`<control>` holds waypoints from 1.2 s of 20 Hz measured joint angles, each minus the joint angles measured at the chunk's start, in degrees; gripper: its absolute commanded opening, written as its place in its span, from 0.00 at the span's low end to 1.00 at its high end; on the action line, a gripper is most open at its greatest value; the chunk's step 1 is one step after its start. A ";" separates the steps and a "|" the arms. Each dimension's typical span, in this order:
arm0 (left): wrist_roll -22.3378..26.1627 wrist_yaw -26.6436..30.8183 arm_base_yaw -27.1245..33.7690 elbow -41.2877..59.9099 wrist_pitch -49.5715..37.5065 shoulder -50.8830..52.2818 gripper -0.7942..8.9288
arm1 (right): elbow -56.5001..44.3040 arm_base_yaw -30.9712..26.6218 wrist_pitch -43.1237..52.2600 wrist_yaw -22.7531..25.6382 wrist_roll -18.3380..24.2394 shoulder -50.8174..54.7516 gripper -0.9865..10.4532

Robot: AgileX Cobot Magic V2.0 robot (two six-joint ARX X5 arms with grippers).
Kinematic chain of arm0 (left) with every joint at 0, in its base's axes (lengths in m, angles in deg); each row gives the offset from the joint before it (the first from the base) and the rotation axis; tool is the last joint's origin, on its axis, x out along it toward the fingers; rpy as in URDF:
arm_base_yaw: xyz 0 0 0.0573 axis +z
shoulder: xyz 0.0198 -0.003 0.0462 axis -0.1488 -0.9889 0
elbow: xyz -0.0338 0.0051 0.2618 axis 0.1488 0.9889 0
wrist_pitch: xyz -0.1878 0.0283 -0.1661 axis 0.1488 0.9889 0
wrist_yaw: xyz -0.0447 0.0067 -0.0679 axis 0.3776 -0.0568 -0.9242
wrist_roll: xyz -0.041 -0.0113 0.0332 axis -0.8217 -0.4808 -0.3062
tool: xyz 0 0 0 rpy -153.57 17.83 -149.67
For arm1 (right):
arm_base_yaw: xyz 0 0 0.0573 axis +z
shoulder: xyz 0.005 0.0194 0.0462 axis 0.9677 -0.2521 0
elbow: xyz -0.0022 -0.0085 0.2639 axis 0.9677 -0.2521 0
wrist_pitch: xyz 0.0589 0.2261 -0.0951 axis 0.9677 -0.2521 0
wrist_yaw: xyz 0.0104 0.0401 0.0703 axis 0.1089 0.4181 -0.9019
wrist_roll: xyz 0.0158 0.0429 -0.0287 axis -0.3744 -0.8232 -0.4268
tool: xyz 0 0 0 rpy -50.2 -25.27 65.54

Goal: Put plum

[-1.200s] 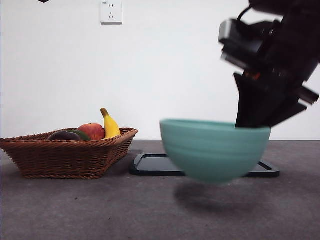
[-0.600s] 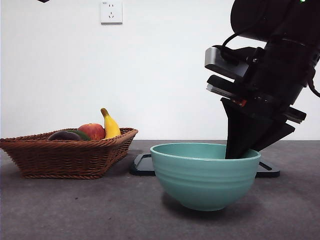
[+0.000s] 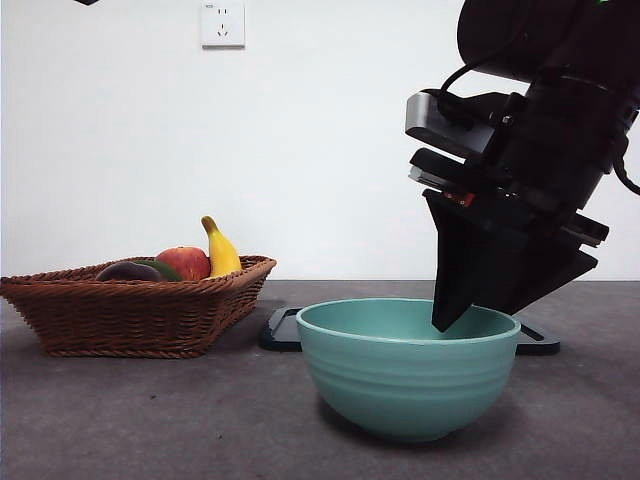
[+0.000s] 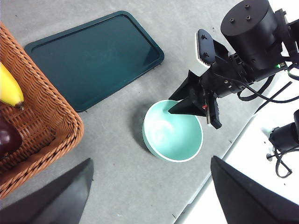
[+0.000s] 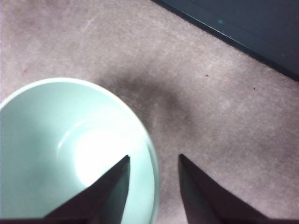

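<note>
The right gripper (image 3: 470, 318) straddles the rim of the pale green ceramic bowl (image 3: 405, 370), jaws parted without touching it. The dark purple plum (image 3: 127, 271) lies in the woven wicker basket (image 3: 130, 310), well apart from the bowl. The left gripper (image 4: 149, 196) hangs high above, spread wide.

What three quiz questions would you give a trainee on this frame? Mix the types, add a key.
1. True or false: the plum lies in the teal bowl.
2. How do the jaws of the right gripper stand? A) open, one inside and one outside the teal bowl's rim; B) shut on the tray; C) shut on an apple.
3. Which yellow fruit stands tallest in the wicker basket?

Key:
1. False; the plum is in the wicker basket.
2. A.
3. The banana.
</note>
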 measured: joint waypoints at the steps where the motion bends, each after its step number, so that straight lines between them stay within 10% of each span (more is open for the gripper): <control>1: 0.00 0.00 0.00 0.00 0.00 0.00 0.50 | 0.00 0.00 0.00 0.02 0.00 0.00 0.24; 12: 0.00 0.00 0.00 0.00 0.02 0.00 0.50 | 6.91 -1.55 -7.15 2.62 0.04 15.06 0.30; 24: 0.00 0.00 0.00 0.00 0.24 0.00 0.50 | 13.22 -1.42 -28.74 -13.64 2.29 29.46 0.30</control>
